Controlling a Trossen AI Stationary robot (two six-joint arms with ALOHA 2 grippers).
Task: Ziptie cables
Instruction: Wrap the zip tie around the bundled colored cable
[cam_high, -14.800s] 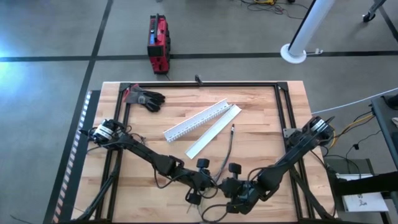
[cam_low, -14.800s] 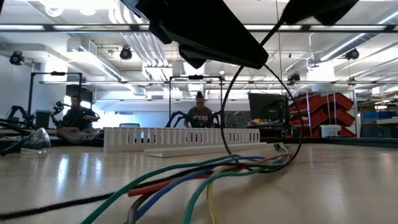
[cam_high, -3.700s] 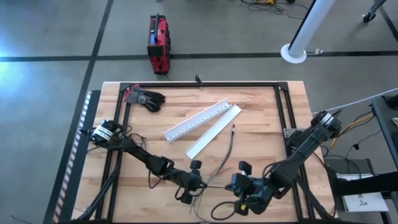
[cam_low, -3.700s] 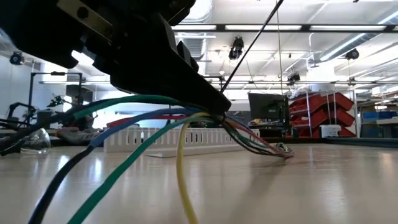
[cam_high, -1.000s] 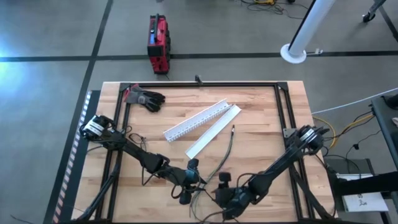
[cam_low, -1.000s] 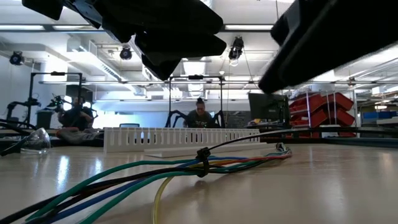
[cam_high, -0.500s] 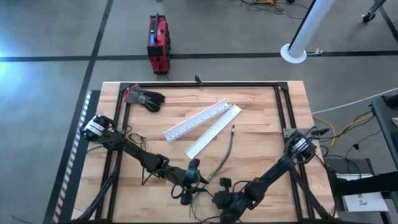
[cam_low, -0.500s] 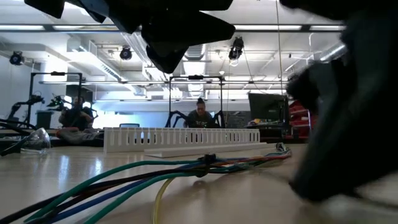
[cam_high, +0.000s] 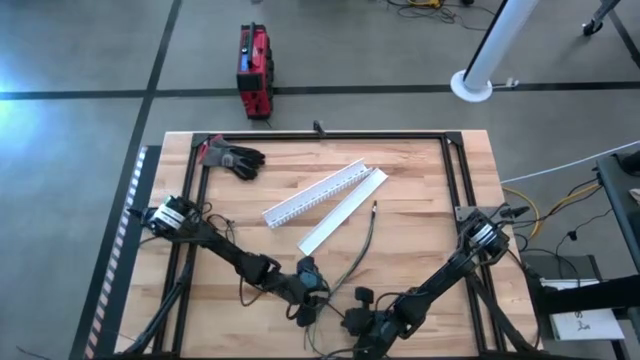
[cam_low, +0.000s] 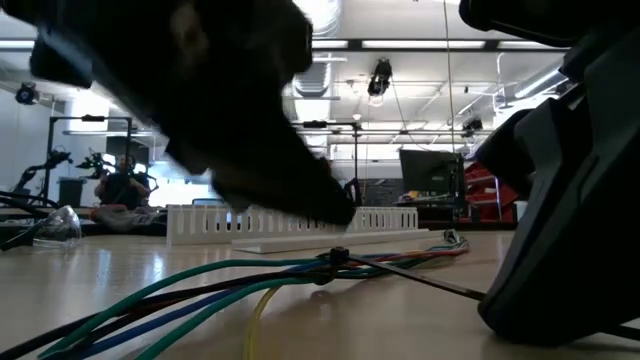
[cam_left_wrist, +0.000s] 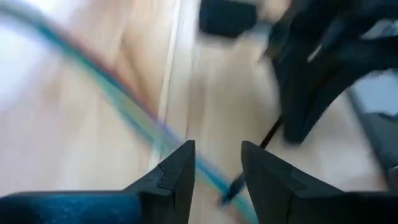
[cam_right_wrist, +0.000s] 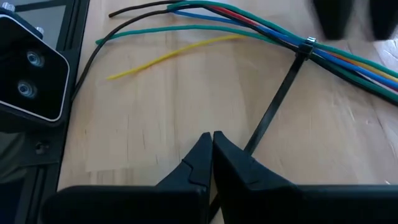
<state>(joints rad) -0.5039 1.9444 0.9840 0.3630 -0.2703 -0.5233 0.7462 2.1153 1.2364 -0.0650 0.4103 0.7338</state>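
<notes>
Cables (cam_right_wrist: 205, 22) lie bunched just ahead of my right gripper (cam_right_wrist: 211, 140), fingers together. Left gripper (cam_left_wrist: 217, 165) fingers apart, probably above them. They're light and floppy; I'd grab beside the zip tie (cam_right_wrist: 273, 102).

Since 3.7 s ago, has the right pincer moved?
Yes. In the high view the right pincer has shifted toward the table's left and slightly nearer its front edge, judged against the fixed white slotted channel.
</notes>
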